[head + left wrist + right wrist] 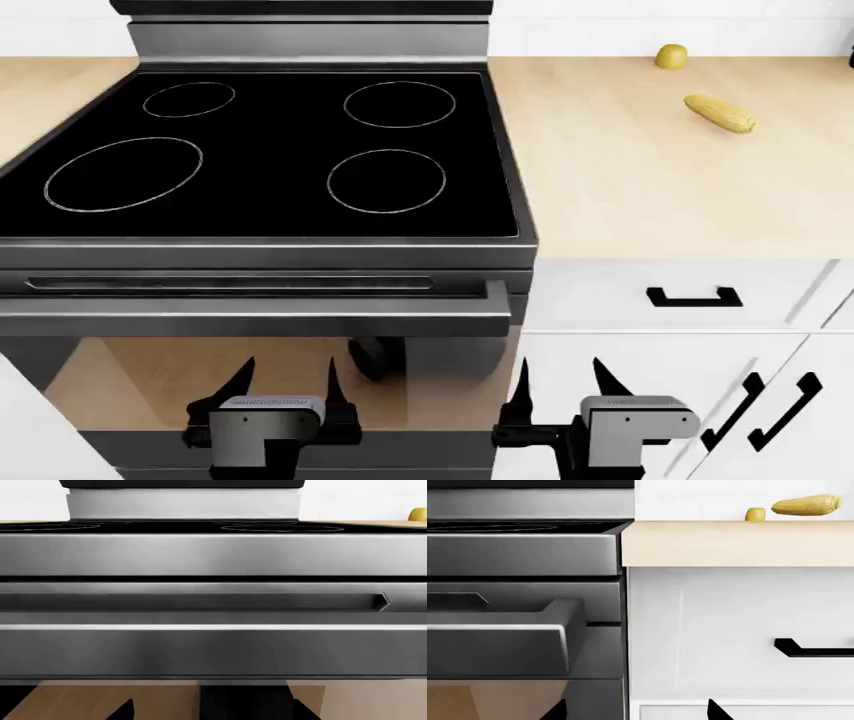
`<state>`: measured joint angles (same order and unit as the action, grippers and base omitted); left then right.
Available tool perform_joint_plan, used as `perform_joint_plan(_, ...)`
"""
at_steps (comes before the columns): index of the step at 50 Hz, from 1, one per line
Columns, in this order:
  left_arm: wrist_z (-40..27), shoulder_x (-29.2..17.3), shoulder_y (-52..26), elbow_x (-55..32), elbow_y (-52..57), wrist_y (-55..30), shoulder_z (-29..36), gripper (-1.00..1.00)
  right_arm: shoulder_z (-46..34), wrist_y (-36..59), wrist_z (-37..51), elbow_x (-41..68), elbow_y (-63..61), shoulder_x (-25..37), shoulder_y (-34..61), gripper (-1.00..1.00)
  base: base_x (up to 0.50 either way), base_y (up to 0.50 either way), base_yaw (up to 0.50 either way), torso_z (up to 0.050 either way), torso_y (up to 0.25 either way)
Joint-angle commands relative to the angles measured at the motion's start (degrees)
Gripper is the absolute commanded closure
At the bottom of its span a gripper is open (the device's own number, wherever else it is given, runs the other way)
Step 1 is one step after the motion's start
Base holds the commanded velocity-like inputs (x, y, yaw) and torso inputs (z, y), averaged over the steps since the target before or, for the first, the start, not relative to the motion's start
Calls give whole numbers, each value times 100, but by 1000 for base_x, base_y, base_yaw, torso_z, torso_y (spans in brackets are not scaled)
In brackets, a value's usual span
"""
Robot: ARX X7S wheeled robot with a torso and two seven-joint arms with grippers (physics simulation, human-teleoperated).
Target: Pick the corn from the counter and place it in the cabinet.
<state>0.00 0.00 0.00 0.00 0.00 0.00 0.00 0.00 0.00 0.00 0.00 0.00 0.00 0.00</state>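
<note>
while both pincers hang open, the corn lies on the counter.

One corn, one fruit, four burner rings (stovetop), two pincers.

Nothing here carries any readable text, label, brand, number or sign, not on any surface that I can see.
</note>
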Motion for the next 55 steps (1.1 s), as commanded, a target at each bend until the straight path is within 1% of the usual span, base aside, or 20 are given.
perform_joint_plan(1, -116, -88, 3, -84, 4, 7, 105, -100, -97, 10, 106, 124, -29, 87, -3, -100, 0, 0, 0, 0, 0)
perform_joint_plan(5, -238, -158, -78, -191, -97, -71, 210, -100, -190, -39, 254, 123, 60, 198, -29, -100, 0, 0, 0, 0, 0)
perform_joint_plan(8, -266, -200, -73, -313, -12, -181, 249, -100, -254, 265, 277, 149, -107, 266, -49, -100, 0, 0, 0, 0, 0)
perform_joint_plan(9, -278, -219, -81, -352, 94, -289, 255, -100, -263, 575, 267, 194, -254, 289, -37, -100, 0, 0, 0, 0, 0)
perform_joint_plan(11, -296, -254, -57, -576, 523, -770, 185, -100, -263, 1076, 288, 238, -625, 343, -7, -100, 0, 0, 0, 0, 0)
perform_joint_plan(14, -425, -372, -13, -573, 1336, -1338, 192, -100, -209, 1674, 194, 479, -1418, 446, -59, -100, 0, 0, 0, 0, 0)
perform_joint_plan(19, -509, -451, 42, -577, 1608, -1516, 231, -100, -253, 1885, 303, 438, -1660, 508, -59, -100, 0, 0, 0, 0, 0)
perform_joint_plan(24, -607, -585, 8, -450, 2003, -1873, 339, -100, -329, 2310, 400, 321, -2191, 657, -70, -100, 0, 0, 0, 0, 0)
perform_joint_plan(31, -643, -851, 19, -308, 2844, -2768, 469, -100, -349, 3176, 491, 220, -2942, 857, 90, -100, 0, 0, 0, 0, 0)
perform_joint_plan(35, -627, -916, -115, -500, 3374, -3425, 287, -100, -300, 3920, 449, 317, -3442, 930, 361, -100, 0, 0, 0, 0, 0)
perform_joint_plan(38, -560, -991, -458, -703, 3833, -4085, 162, -100, -256, 4252, 412, 384, -3817, 990, 563, -100, 0, 0, 0, 0, 0)
perform_joint_plan(41, -453, -965, -835, -1098, 4133, -4715, -133, -100, -249, 4477, 440, 388, -3974, 1004, 872, -100, 0, 0, 0, 0, 0)
perform_joint_plan(46, -439, -1103, -1440, -1256, 4365, -5320, -221, -100, -185, 5025, 447, 488, -4186, 996, 1390, -100, 0, 0, 0, 0, 0)
perform_joint_plan(50, -430, -1116, -1901, -1460, 4560, -5841, -417, -100, -117, 5463, 391, 630, -4343, 985, 1728, -100, 0, 0, 0, 0, 0)
perform_joint_plan(55, -359, -1215, -2673, -1705, 4586, -6560, -572, -100, -8, 6182, 335, 827, -4318, 931, 2533, -100, 0, 0, 0, 0, 0)
